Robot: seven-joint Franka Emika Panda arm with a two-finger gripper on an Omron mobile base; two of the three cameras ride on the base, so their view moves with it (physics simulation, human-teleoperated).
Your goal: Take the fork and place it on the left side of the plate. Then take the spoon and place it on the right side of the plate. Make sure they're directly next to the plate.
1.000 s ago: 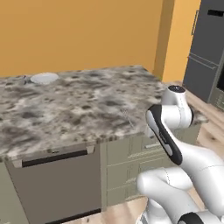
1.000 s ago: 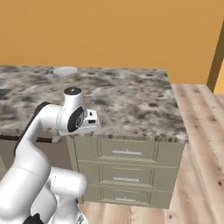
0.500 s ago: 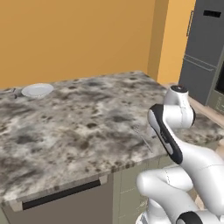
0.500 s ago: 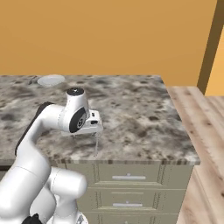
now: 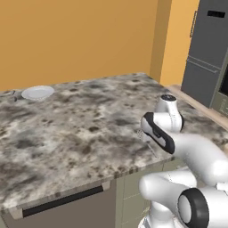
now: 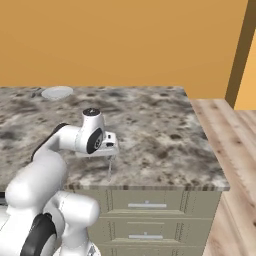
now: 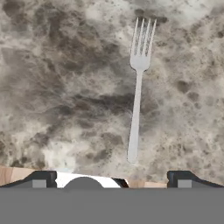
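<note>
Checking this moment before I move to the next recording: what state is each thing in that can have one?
fork: lying flat on the counter, not held, tines pointing away from the hand
plate: empty, at the far left of the counter, a small grey item directly beside it that I can't make out
gripper: open, above the fork handle's end, holding nothing
drawers: shut

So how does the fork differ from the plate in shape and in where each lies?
The fork is long, thin and grey with tines, while the plate is round, white and shallow. The fork lies near the counter's front edge, close to the arm; the plate sits far back by the wall. Both rest flat on the counter, untouched.
</note>
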